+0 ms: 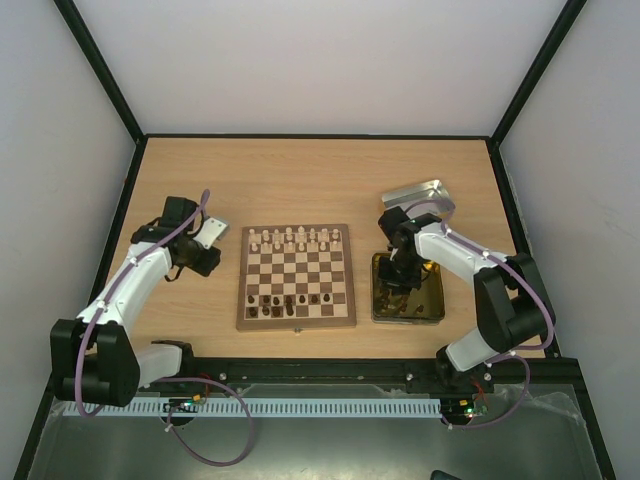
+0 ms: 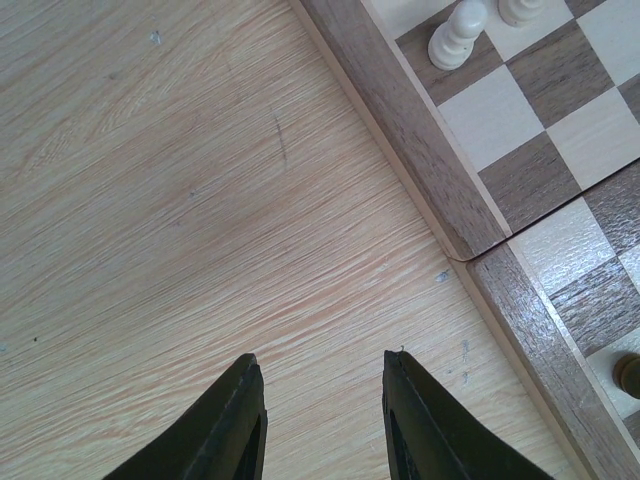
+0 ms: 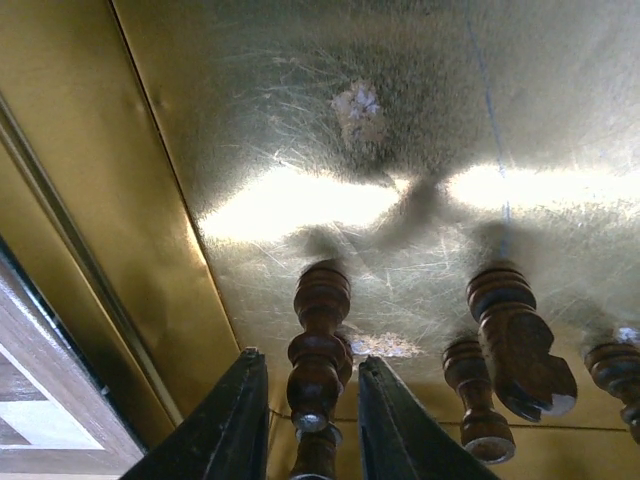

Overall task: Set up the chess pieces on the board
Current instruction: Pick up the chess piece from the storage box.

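Observation:
The board (image 1: 295,275) lies mid-table. Cream pieces (image 1: 295,238) fill its far rows and several dark pieces (image 1: 290,303) stand in the near rows. My right gripper (image 1: 400,283) reaches down into the gold tin (image 1: 436,300). In the right wrist view its open fingers (image 3: 240,420) straddle a dark piece (image 3: 318,330) with small gaps on both sides. A dark knight (image 3: 520,345) and two more dark pieces lie beside it. My left gripper (image 2: 322,358) is open and empty over bare table left of the board's border (image 2: 420,130).
A silver tin (image 1: 420,195) sits behind the gold tin at the right. A cream piece (image 2: 455,35) stands at the board's corner nearest my left gripper. The gold tin's wall (image 3: 90,200) rises just left of my right fingers.

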Robot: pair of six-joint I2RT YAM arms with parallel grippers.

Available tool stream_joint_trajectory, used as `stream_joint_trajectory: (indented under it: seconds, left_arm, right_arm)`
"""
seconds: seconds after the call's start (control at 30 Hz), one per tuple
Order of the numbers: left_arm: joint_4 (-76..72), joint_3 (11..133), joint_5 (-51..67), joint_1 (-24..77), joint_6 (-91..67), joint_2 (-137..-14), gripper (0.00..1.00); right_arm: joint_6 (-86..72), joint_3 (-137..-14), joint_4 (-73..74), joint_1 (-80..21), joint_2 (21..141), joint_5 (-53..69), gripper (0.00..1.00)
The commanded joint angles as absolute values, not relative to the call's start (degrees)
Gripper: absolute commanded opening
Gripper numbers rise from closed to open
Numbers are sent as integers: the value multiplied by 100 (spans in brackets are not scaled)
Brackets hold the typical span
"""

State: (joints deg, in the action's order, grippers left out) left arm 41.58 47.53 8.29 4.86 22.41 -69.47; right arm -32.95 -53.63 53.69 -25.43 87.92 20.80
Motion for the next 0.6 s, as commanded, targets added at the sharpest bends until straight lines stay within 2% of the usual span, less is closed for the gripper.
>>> stream_joint_trajectory:
  seconds: [0.0, 0.1, 0.4, 0.5, 0.57]
  left_arm:
    - [4201, 4684, 809, 510, 2261, -6831, 34]
    - [4196, 4661, 817, 510, 2272, -6838, 34]
    - [4192, 4649, 817, 511, 2283, -6807, 34]
    - [4194, 4645, 825, 510, 2285, -6803, 34]
    - [4192, 4643, 826, 510, 2288, -6794, 34]
  right_arm:
    - [-3206, -5479, 5445, -2575, 8864, 1894, 22]
    - [-3198, -5383, 5406, -2575, 8900, 1863, 14]
    - [-3147, -5201, 5302, -2575, 8967, 1884, 13]
    - [-3168, -5303, 5343, -2575, 8955, 1803, 4]
    - [-3188, -5447, 5470, -2575, 8925, 1720, 2]
